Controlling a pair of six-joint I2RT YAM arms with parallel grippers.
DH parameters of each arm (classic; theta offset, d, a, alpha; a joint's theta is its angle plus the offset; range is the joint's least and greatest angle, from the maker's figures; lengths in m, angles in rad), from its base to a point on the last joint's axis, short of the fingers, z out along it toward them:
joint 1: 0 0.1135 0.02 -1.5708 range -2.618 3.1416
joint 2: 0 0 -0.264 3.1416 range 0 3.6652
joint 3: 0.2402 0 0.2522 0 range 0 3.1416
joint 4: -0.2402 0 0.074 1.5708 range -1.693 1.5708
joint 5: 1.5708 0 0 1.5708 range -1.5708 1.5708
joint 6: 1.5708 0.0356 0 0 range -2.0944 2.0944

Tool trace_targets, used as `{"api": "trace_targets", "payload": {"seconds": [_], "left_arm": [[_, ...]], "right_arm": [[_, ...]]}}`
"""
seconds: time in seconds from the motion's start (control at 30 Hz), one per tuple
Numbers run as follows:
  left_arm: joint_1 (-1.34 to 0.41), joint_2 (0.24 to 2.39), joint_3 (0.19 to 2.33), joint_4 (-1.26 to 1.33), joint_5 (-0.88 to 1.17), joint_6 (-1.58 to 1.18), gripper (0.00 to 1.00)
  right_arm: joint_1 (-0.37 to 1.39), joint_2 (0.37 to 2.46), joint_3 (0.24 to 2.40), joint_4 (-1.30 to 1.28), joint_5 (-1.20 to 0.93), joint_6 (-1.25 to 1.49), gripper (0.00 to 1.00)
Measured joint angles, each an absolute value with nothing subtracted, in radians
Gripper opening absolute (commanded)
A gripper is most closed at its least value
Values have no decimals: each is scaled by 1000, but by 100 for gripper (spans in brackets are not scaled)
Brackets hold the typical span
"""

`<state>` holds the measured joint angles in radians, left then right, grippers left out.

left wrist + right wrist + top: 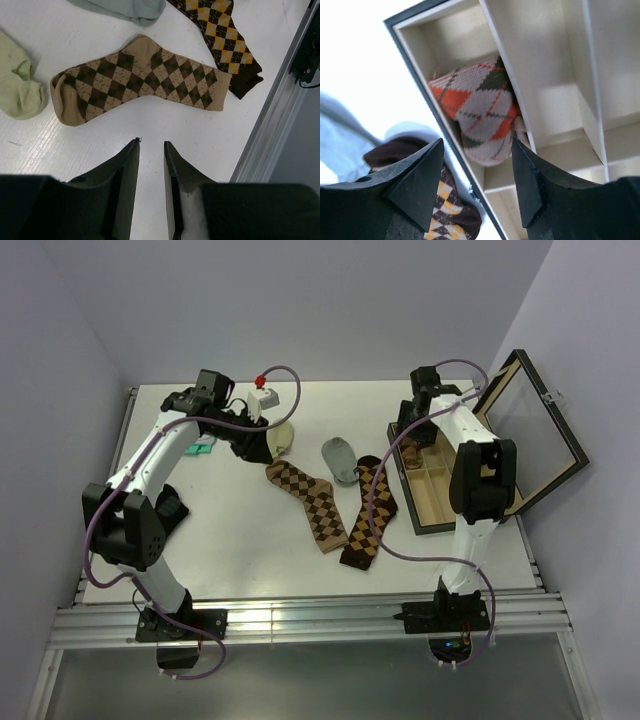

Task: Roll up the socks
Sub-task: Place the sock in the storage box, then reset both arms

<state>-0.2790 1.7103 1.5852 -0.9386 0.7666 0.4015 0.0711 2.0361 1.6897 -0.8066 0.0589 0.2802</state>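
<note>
Left wrist view: where's the tan sock (142, 85)?
— Mid-frame, lying crosswise just beyond the left gripper (151, 143), whose jaws are slightly apart and empty. The right gripper (477, 145) gapes, empty, over the rolled sock (480, 110) in the box (540, 75).

White table (230, 540) with socks (308, 502), divided box (450, 502)

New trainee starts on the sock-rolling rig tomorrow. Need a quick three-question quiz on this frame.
1. True or false: the tan sock lies flat and unrolled on the table.
2. Where is the red-orange sock? A) flat on the table B) in a compartment of the box C) hanging off the table edge
3. Fill in: the right pincer hangs over the box with its jaws ___.
Key: 1 true; 2 B; 3 open.
</note>
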Motion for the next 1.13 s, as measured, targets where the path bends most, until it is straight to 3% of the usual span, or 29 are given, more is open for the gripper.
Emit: {"api": "trace_targets", "payload": {"seconds": [0.33, 0.67, 0.73, 0.8, 0.97, 1.13], "left_arm": [[-279, 1626, 1506, -879, 703, 374, 32], [-279, 1435, 1338, -790, 593, 325, 33], [-279, 1407, 1302, -774, 568, 322, 33], [-279, 1390, 1275, -766, 546, 322, 33], [-279, 1377, 1219, -745, 517, 322, 33], [-279, 1375, 1208, -743, 510, 322, 33]], "right_arm": [[73, 1751, 1575, -718, 32, 281, 69], [110, 1111, 1119, -496, -17, 297, 78], [115, 976, 1006, -454, -35, 309, 84], [116, 848, 899, -419, -48, 325, 100], [117, 659, 739, -391, -66, 357, 100], [117, 640, 721, -381, -69, 374, 100]]}}
